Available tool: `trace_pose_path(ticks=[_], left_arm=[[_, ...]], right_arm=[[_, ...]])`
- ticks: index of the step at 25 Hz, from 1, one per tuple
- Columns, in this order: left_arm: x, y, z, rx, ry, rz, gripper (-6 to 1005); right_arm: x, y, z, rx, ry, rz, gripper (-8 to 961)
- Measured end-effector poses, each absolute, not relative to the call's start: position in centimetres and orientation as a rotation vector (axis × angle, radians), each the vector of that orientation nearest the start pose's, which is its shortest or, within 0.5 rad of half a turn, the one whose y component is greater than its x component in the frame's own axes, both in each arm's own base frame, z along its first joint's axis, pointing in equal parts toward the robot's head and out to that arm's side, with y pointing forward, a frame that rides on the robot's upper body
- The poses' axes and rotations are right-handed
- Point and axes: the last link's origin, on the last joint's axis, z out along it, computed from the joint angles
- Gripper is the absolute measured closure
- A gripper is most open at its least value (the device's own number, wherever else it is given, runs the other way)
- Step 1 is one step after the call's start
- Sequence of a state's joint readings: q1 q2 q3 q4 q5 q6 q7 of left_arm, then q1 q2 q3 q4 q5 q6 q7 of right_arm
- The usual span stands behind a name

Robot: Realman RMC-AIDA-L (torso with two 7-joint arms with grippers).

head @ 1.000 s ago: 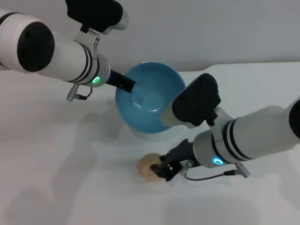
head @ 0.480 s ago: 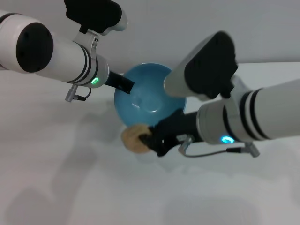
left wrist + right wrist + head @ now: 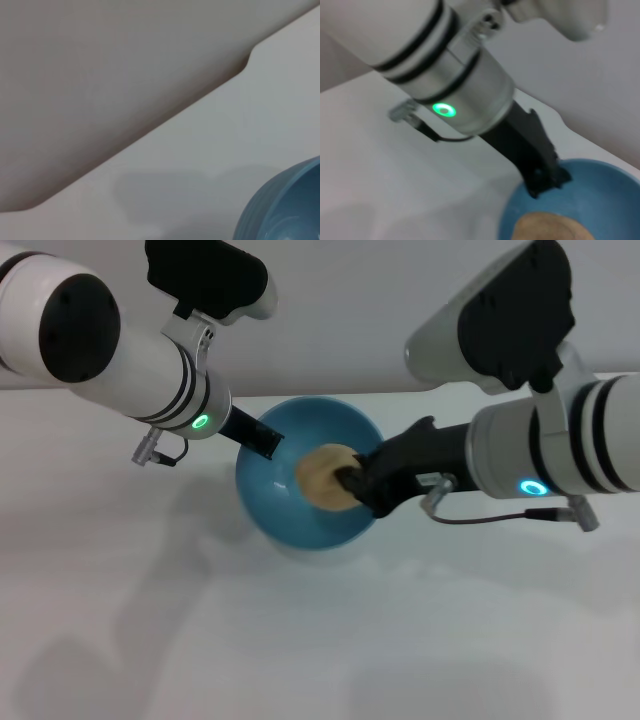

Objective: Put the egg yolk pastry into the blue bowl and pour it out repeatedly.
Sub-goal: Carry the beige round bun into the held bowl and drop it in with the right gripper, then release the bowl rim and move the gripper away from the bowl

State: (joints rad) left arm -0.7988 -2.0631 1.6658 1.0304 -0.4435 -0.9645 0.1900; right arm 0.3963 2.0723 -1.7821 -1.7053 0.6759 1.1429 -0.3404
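Note:
The blue bowl (image 3: pixel 290 510) stands tilted on the white table, its opening facing me. My left gripper (image 3: pixel 258 434) is shut on its far-left rim. My right gripper (image 3: pixel 352 483) is shut on the egg yolk pastry (image 3: pixel 322 476), a tan lump held over the inside of the bowl. The right wrist view shows the pastry (image 3: pixel 550 227) held above the bowl (image 3: pixel 605 195), with the left gripper's black fingers (image 3: pixel 540 172) clamped on the rim. The left wrist view shows only a part of the bowl (image 3: pixel 285 210).
The white table (image 3: pixel 150 620) spreads around the bowl, with a grey wall behind it. Its far edge and a notched corner (image 3: pixel 245 62) show in the left wrist view. Both arms reach in from the sides over the bowl.
My right gripper has lifted the pastry from the table in front of the bowl, up and back, to over the bowl's inside. The left gripper has kept its hold on the rim.

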Motion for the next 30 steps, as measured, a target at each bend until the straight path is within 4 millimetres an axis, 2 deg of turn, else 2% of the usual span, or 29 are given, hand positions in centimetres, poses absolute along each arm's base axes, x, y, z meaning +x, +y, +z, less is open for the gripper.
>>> trace_pose_path(ticks=[2,7,13,17,21,26,30], left_arm=[[-14.6,42.1,-5.5,-2.308,-0.823,0.31,985],[-14.4,41.9,-5.4,-2.316,-0.822,0.326,985],[-13.7,41.2,-5.7,-2.347,-0.804,0.356,985],[-13.5,40.8,-6.0,-2.361,-0.792,0.375,985],[-13.7,40.5,-6.1,-2.367,-0.798,0.404,985],[-14.3,40.0,-6.0,-2.37,-0.816,0.473,985],[-14.4,39.5,-6.0,-2.384,-0.81,0.537,985]], right_arm=[[10.6,32.1,-3.4,-2.572,0.668,0.008,889],[11.7,32.4,-3.3,-2.546,0.625,-0.046,843],[11.9,33.1,-3.3,-2.52,0.577,-0.03,788],[11.5,33.4,-3.1,-2.506,0.532,-0.002,668],[11.8,34.2,-1.9,-2.451,0.548,0.043,547],[13.5,35.2,0.0,-2.335,0.561,0.039,498],[14.7,35.5,0.6,-2.268,0.548,0.015,497]])
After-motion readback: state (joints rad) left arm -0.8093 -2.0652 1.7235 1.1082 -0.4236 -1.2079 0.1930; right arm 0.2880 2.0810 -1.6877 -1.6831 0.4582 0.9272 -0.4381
